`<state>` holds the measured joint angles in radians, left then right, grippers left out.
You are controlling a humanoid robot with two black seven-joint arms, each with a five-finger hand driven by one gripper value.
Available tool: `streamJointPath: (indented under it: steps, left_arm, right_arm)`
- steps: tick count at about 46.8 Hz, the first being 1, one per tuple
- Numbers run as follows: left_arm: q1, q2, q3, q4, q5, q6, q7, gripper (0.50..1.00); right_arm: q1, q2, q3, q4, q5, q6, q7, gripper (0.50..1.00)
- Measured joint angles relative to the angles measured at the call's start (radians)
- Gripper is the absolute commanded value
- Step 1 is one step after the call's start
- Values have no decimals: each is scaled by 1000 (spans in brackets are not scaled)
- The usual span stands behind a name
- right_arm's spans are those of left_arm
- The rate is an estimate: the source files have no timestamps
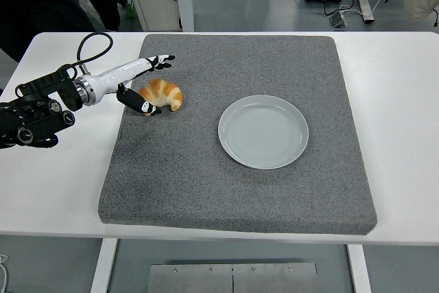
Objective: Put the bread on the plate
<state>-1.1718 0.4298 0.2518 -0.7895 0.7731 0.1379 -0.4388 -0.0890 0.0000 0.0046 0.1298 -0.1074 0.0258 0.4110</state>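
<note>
A golden croissant (162,93) lies on the grey mat (233,169) at its upper left. A white round plate (263,132), with nothing on it, sits in the mat's middle, to the right of the croissant. My left hand (145,84) reaches in from the left, fingers spread open around the croissant's left end: fingertips (164,59) stretch past its far side, the thumb (145,107) lies against its near left side. The hand is not closed on it. My right arm is out of view.
The grey mat covers most of the white table (405,114). My left forearm and black wrist unit (34,111) lie over the table's left side. A person's shoes and cables show on the floor beyond the far edge.
</note>
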Motion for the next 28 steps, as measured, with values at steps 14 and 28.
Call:
streamJointPath:
  steps: [14,28]
  left_arm:
    - [33,-69,-31,99,0,0,-10,948]
    - [47,-99,-34,136,-2,-1,-12,948]
  right_arm:
    - [0,0,0,-1,0,0,0,1000]
    - [0,0,0,-1,0,0,0,1000]
